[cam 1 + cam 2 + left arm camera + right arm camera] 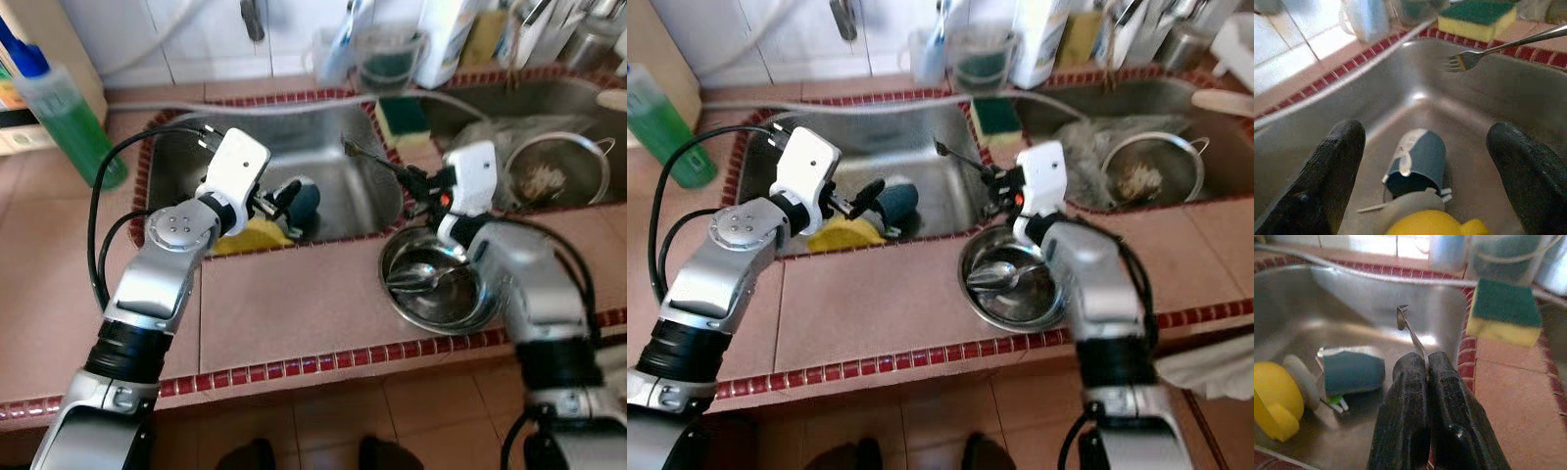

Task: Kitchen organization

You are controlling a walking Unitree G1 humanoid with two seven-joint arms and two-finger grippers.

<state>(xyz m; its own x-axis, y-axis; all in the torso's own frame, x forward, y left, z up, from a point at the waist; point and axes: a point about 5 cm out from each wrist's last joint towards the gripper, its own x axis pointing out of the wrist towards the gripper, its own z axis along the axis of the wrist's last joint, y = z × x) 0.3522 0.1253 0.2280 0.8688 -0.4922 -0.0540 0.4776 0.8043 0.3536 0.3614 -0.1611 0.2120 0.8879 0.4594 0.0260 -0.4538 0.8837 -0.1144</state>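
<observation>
Right end effector (1426,367) clamps a fork (1409,330); left end effector (1425,166) gapes over the sink's (333,137) blue cup (1418,161).

A green bottle with a blue cap (61,113) stands on the bench (294,304) at upper left. Along the top of the frame, a clear container (389,57) and what may be a white carton (446,39) line the tiled wall (206,29). At the bottom edge, dark shoes (313,455) rest on the terracotta floor (431,401), with red trim tiles (323,364) edging the bench front.
</observation>
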